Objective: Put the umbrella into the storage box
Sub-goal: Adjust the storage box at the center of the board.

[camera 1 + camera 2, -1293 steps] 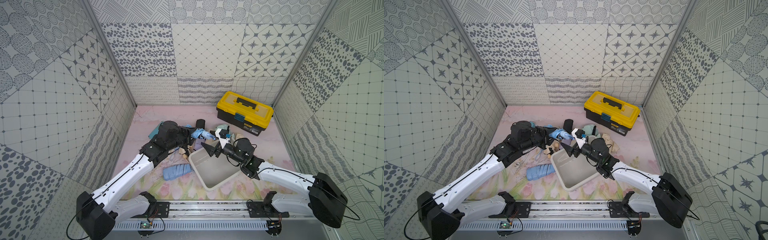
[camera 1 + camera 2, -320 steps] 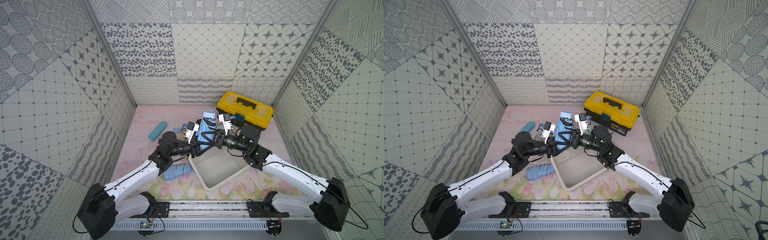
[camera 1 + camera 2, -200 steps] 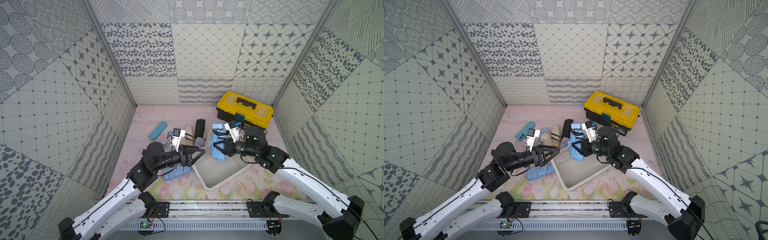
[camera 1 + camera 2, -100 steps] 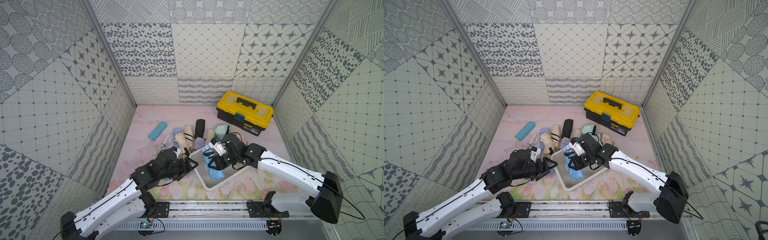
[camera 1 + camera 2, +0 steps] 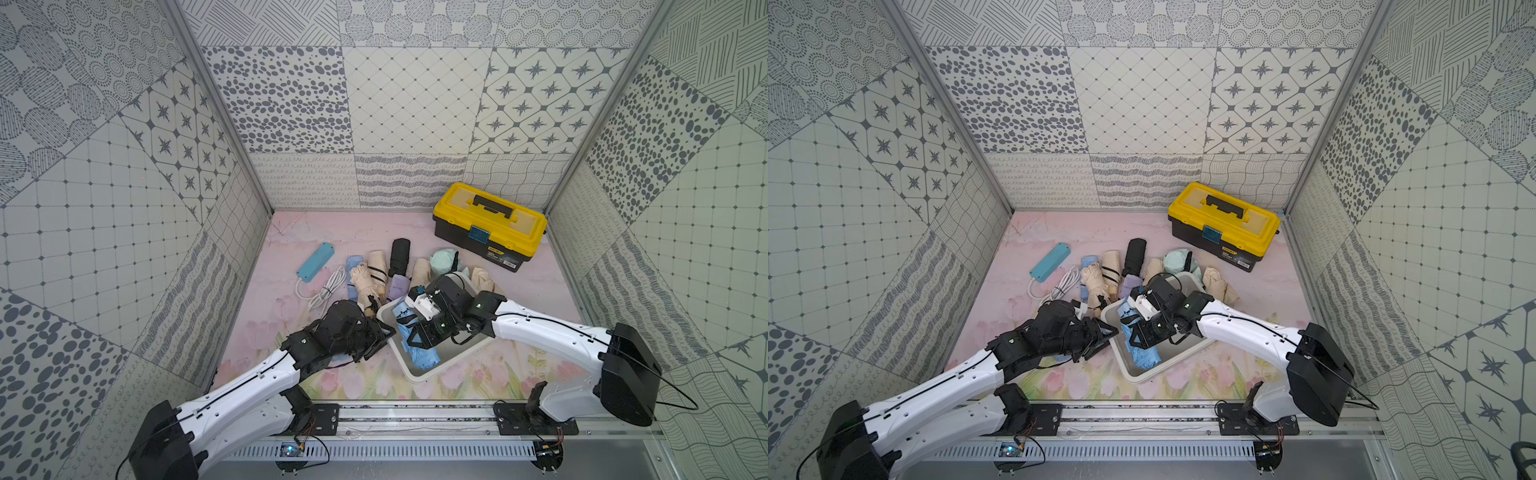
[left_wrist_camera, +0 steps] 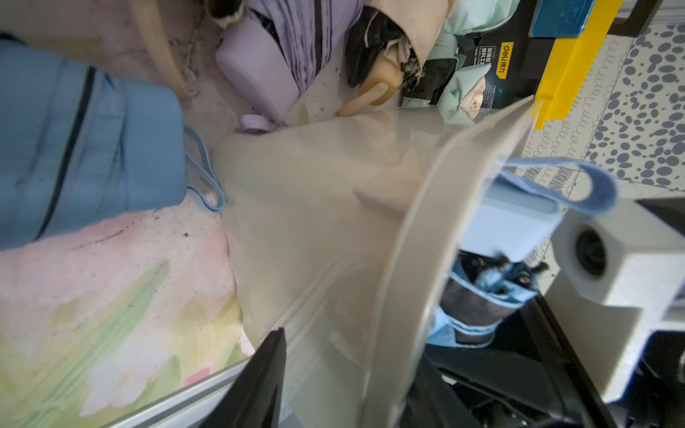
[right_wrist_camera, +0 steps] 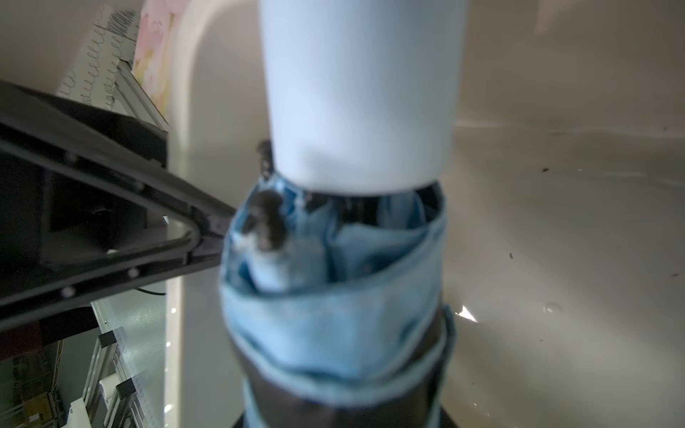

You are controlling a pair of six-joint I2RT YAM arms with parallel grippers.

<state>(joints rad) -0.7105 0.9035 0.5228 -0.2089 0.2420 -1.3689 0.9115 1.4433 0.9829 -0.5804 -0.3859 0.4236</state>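
The storage box (image 5: 420, 376) (image 5: 1144, 377) is a white tub near the table's front middle. A light blue folded umbrella (image 5: 422, 355) (image 5: 1146, 353) lies inside it, pale handle end toward the back. My right gripper (image 5: 419, 337) (image 5: 1142, 334) is down in the box, shut on the umbrella's middle; the right wrist view shows the blue fabric (image 7: 333, 315) and the handle (image 7: 359, 92) over the box floor. My left gripper (image 5: 384, 334) (image 6: 352, 370) straddles the box's left wall (image 6: 333, 222), one finger outside, one inside, closing on it.
Behind the box lies a pile of several other folded umbrellas (image 5: 378, 266), beige, black, lilac and mint. A yellow-lidded black toolbox (image 5: 490, 226) stands at the back right. A blue power strip (image 5: 316, 262) with its white cord lies left. Another blue umbrella (image 6: 85, 155) rests by the left arm.
The right gripper carried the umbrella from the left gripper's hold over the box's far edge down into the box. The left gripper moved to the box's left wall and is now closing on it.
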